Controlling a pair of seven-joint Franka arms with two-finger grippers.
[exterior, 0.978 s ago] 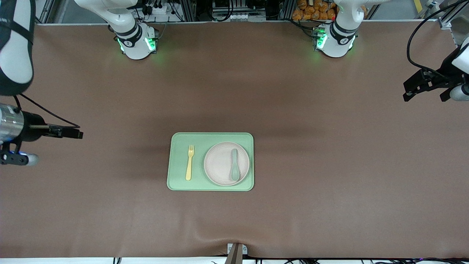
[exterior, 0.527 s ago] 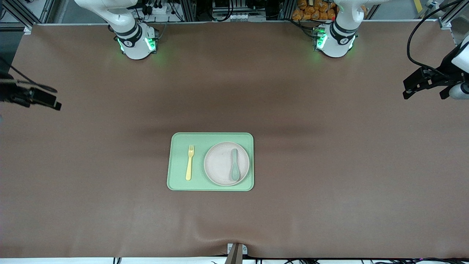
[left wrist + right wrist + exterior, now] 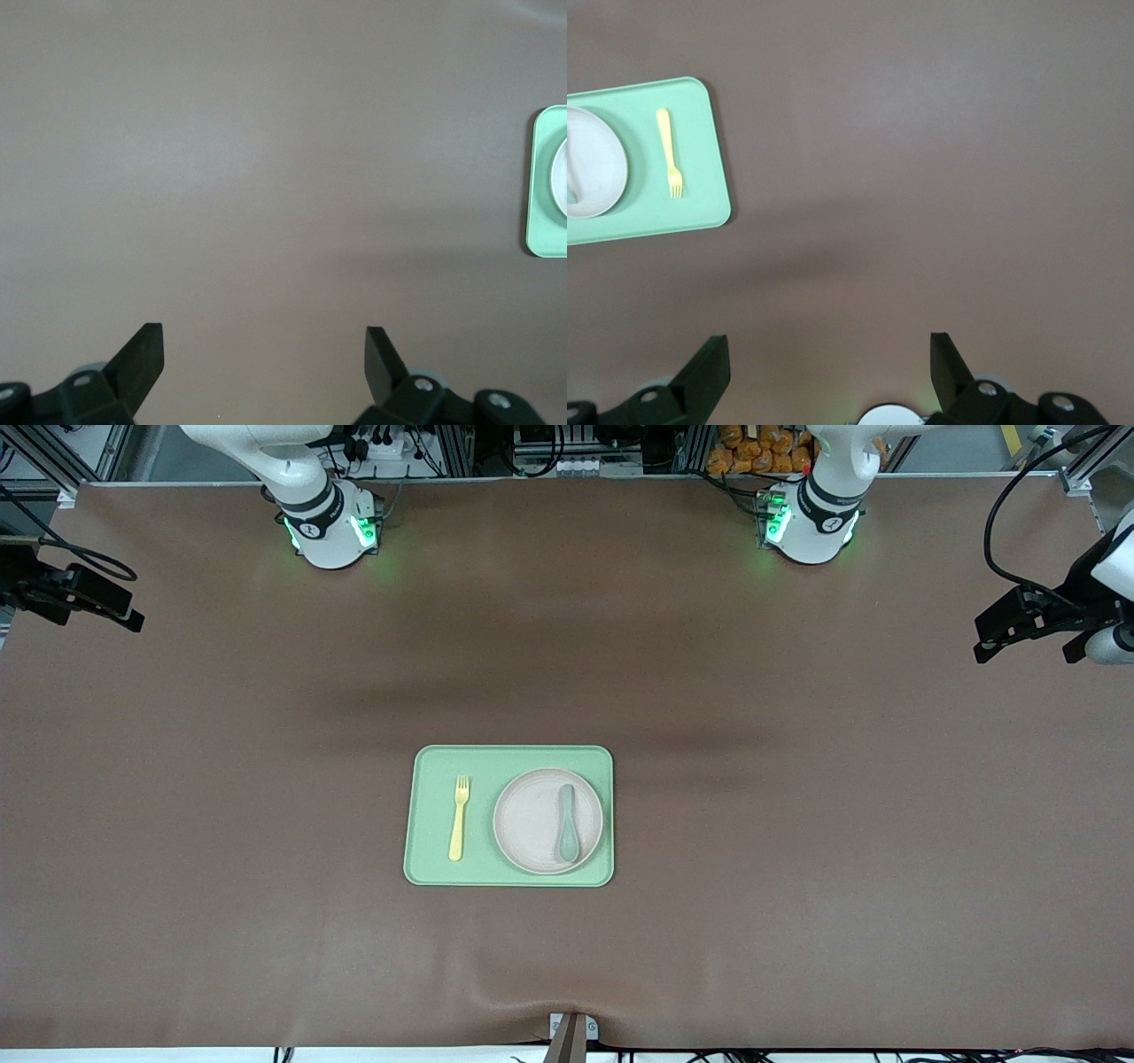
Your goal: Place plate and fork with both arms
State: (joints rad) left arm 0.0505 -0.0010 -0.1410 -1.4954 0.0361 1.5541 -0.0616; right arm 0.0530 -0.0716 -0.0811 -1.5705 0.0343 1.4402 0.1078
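The pale pink plate [image 3: 532, 819] lies on a light-green tray [image 3: 432, 868] in the middle of the table. The yellow fork [image 3: 458, 817] lies on the tray beside the plate, toward the right arm's end. My right gripper [image 3: 124, 613] hangs open and empty over the table's edge at the right arm's end. Its wrist view shows the spread jaws [image 3: 830, 350], with the tray [image 3: 700, 190], fork [image 3: 670, 152] and plate [image 3: 598, 173] well away. My left gripper [image 3: 1028, 651] hangs open and empty over the table's other end, and its jaws [image 3: 264, 341] frame bare table with the tray's edge [image 3: 539, 195] far off.
A teal-green spoon [image 3: 567, 835] lies on the plate. The brown mat [image 3: 797, 824] covers the whole table. The two arm bases [image 3: 330, 531] [image 3: 811, 527] stand with green lights at the table edge farthest from the front camera.
The right arm has swung away from the tray, toward the robots' side of the table at its own end. The left gripper has hardly moved. Plate, fork and spoon have stayed put.
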